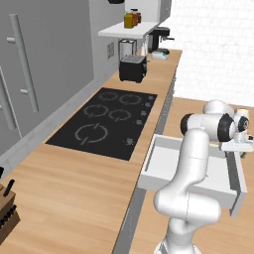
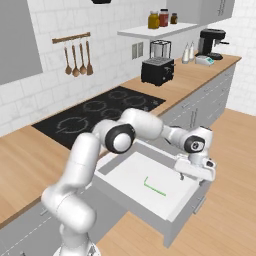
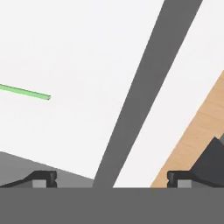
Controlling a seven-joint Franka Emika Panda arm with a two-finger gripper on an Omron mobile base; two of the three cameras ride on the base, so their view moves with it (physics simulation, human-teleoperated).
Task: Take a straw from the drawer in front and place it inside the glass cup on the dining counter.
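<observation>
The drawer stands pulled out below the wood worktop, its pale inside showing. On its floor lies the thin green straw, towards the drawer's front. My gripper hovers over the front right corner of the drawer, open and holding nothing. In the hand view the straw's end sits at the left on the white floor, well left of my gripper. The drawer's grey wall runs diagonally between the fingertips. The glass cup and the dining counter are out of view.
A black cooktop is set into the worktop behind the drawer. Further back stand a toaster and a coffee machine. A knife block sits at the near left. Wood floor lies beyond the drawer front.
</observation>
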